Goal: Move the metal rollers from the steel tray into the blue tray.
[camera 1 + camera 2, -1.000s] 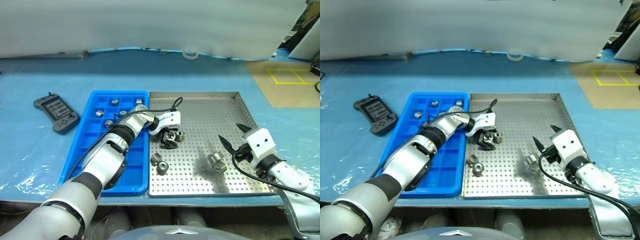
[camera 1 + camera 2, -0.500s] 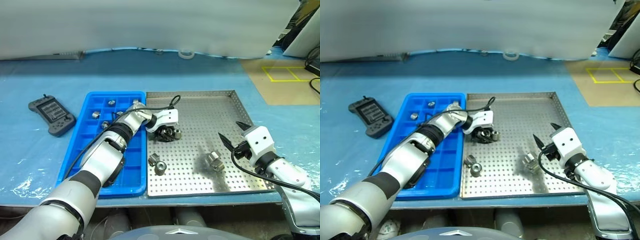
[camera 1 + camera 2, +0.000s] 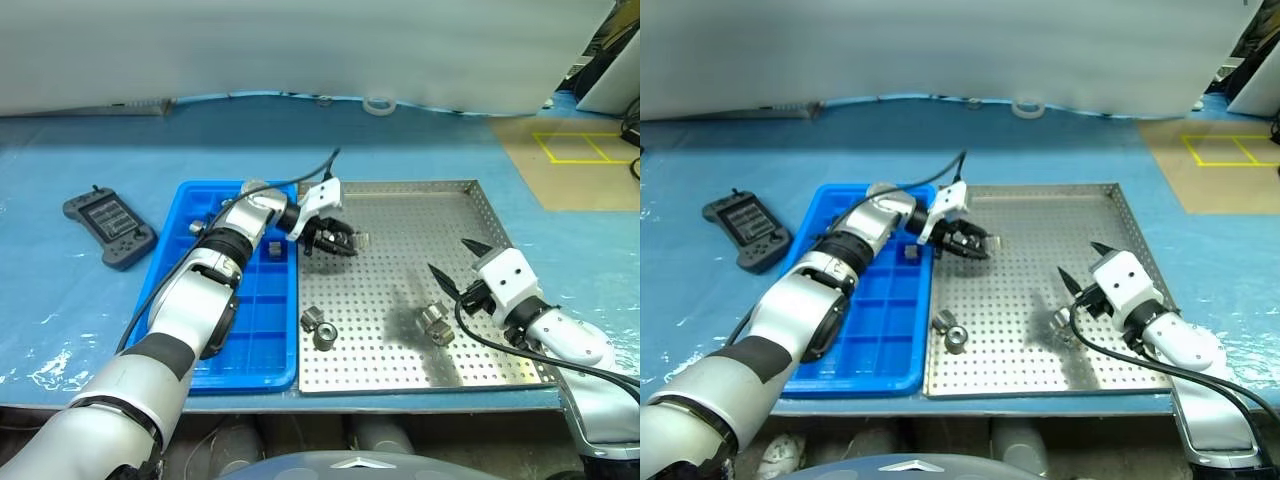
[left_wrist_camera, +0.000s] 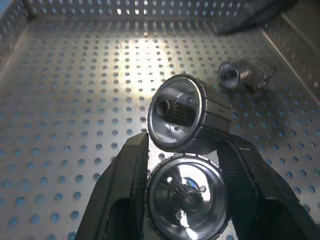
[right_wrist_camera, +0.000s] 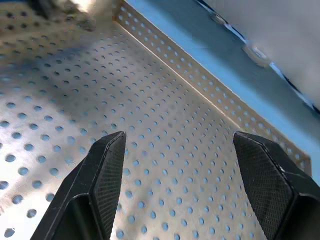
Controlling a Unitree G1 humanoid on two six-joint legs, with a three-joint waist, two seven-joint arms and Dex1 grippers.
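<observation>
The left gripper pinches two metal rollers between its fingers above the steel tray; the blue tray lies just beside, leftward. The right gripper hovers, fingers spread.

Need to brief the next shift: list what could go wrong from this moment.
1. The left gripper appears to pinch two metal rollers at once; the outer one could drop onto the steel tray.
2. The right gripper hangs open near a loose roller and might knock it.
</observation>
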